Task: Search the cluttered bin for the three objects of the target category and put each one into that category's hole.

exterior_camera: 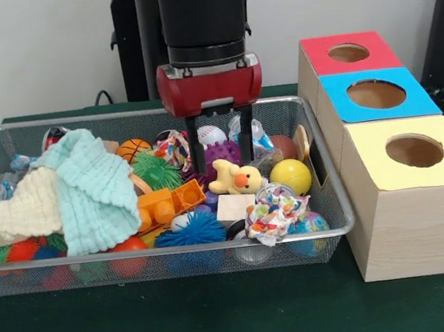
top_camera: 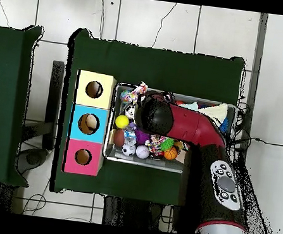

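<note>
Mint-green waffle cloth (exterior_camera: 92, 189), cream cloth (exterior_camera: 17, 211), yellow ball (exterior_camera: 290, 176), multicolour-spotted fabric (exterior_camera: 273, 212), yellow-faced box (exterior_camera: 414, 194).

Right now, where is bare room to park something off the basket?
The dark green table is bare in front of the silver wire-mesh bin up to the pale wooden yellow-faced box. Inside the bin it is crowded everywhere; the gripper hangs over the middle.

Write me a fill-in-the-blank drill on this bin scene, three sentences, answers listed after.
1. The gripper hangs over the bin with its fingers ____.
2. Of the three boxes, the one nearest the front-view camera has a ____ face.
3. A spotted fabric piece lies just in front of the ____ ball.

Answers: open; yellow; yellow
</note>
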Controlling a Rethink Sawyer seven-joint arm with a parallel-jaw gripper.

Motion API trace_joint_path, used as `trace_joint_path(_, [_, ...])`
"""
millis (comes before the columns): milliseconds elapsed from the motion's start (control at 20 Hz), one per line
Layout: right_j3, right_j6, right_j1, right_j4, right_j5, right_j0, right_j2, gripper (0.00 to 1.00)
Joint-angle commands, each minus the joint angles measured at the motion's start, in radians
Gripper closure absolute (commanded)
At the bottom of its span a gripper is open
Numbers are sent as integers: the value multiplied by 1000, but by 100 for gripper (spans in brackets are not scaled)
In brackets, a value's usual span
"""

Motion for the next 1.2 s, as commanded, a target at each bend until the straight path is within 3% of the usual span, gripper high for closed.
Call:
trace_joint_path(50, [34, -18, -21, -53, -42, -76, 176, 0])
trace_joint_path(650, [-80, 22, 86, -86, -85, -69, 204, 0])
trace_joint_path(1200, [-140, 58, 185, -103, -130, -13, 149, 0])
